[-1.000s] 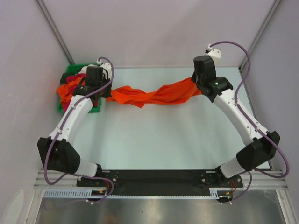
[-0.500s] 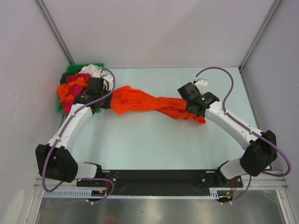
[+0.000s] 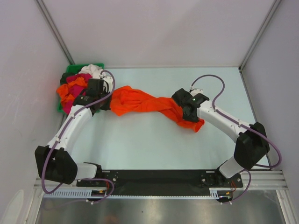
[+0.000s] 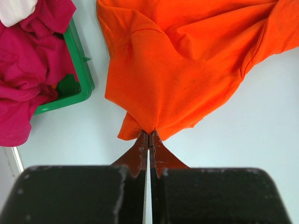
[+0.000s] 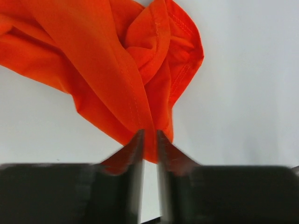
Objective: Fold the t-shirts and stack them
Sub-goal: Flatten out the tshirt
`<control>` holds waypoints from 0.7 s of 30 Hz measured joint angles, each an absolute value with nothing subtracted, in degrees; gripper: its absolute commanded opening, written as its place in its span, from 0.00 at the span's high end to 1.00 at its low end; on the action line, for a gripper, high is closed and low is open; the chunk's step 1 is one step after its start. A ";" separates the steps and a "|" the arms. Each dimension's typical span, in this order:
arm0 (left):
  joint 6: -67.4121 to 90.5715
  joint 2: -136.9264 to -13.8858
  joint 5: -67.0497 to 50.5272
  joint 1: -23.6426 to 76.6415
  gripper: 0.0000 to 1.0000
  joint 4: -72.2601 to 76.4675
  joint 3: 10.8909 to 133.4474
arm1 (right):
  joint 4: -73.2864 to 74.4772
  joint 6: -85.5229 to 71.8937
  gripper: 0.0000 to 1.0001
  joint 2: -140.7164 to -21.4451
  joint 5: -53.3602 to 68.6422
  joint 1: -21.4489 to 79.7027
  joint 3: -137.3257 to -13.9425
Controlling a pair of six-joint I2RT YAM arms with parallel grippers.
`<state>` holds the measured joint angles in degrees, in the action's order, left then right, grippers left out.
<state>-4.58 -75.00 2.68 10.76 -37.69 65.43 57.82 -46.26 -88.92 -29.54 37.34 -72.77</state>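
Note:
A bright orange t-shirt (image 3: 140, 103) lies twisted in a rope across the table, from the bin to the middle. My left gripper (image 3: 107, 101) is shut on its left end, and the left wrist view shows the cloth (image 4: 177, 70) pinched at the fingertips (image 4: 143, 140). My right gripper (image 3: 186, 116) is over the shirt's right end, some way above the table. Its jaws stand slightly apart, and a fold of the orange cloth (image 5: 117, 60) still lies between the fingertips (image 5: 138, 140). More t-shirts are heaped in the bin: magenta (image 3: 74, 79), white (image 3: 93, 71) and orange (image 3: 65, 91).
The green plastic bin (image 3: 69, 70) sits at the far left corner against the wall, its rim (image 4: 81, 70) close beside the left gripper. Pale walls and frame posts close in the table at the back and sides.
The right gripper has come left and toward the near edge, bringing the shirt's right end down toward the table, and its jaws have parted. The left gripper drew back a little, still shut.

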 measured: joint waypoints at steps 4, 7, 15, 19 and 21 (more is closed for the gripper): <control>-4.58 -75.02 2.83 10.76 1.00 -37.78 65.41 | 56.23 -45.17 0.56 -88.99 -29.54 36.27 -74.52; -4.56 -75.29 2.83 10.76 1.00 -37.78 65.41 | 53.71 -42.78 0.58 -90.67 -29.67 33.10 -78.76; -4.49 -77.91 2.83 10.76 1.00 -37.71 65.65 | 43.83 -36.99 0.65 -99.77 -29.04 25.78 -84.79; -4.45 -79.05 2.85 10.76 1.00 -37.69 66.08 | 40.60 -36.86 0.66 -102.78 -27.18 25.78 -82.67; -4.47 -79.50 2.85 10.76 1.00 -37.67 66.32 | 39.55 -37.10 0.66 -102.98 -25.96 26.15 -80.05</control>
<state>-4.47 -79.50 2.85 10.76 -37.67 66.32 39.55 -37.10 -102.98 -25.96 26.15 -80.05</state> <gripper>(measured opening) 0.008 0.347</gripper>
